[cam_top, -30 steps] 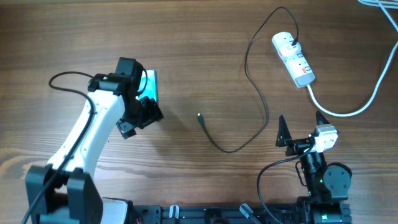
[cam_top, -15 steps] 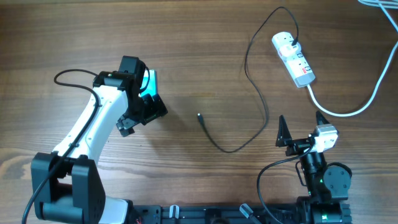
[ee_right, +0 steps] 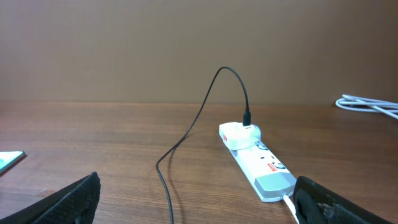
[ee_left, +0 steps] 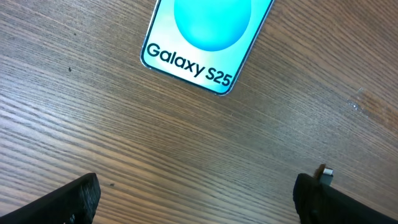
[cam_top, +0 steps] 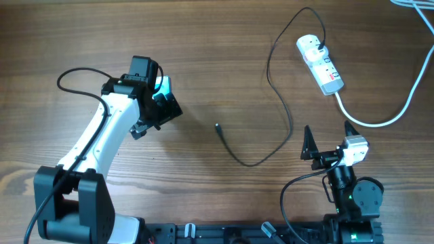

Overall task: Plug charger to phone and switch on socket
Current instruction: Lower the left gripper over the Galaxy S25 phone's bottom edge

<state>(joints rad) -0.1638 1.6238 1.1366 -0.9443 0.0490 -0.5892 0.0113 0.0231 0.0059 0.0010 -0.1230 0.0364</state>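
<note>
The phone [cam_top: 163,84] lies flat at the left, mostly hidden under my left wrist; in the left wrist view its "Galaxy S25" band [ee_left: 189,62] fills the top. My left gripper [cam_top: 156,116] is open and empty, its fingers just on the near side of the phone's short edge [ee_left: 199,208]. The black charger cable [cam_top: 279,102] runs from the socket [cam_top: 320,64] in a loop to its plug tip [cam_top: 218,127], which lies loose mid-table. A small metallic tip [ee_left: 327,173] shows beside my right-hand finger. My right gripper [cam_top: 330,144] is open and empty, far from everything.
The thick white cord [cam_top: 386,120] curves from the socket to the right table edge. In the right wrist view the socket [ee_right: 258,155], the cable [ee_right: 186,140], a corner of the phone [ee_right: 9,160] and a coil of white cord [ee_right: 367,104] lie ahead.
My left gripper has moved a little toward the far side, closing on the phone and covering more of it. The right arm, cable and socket have not moved.
</note>
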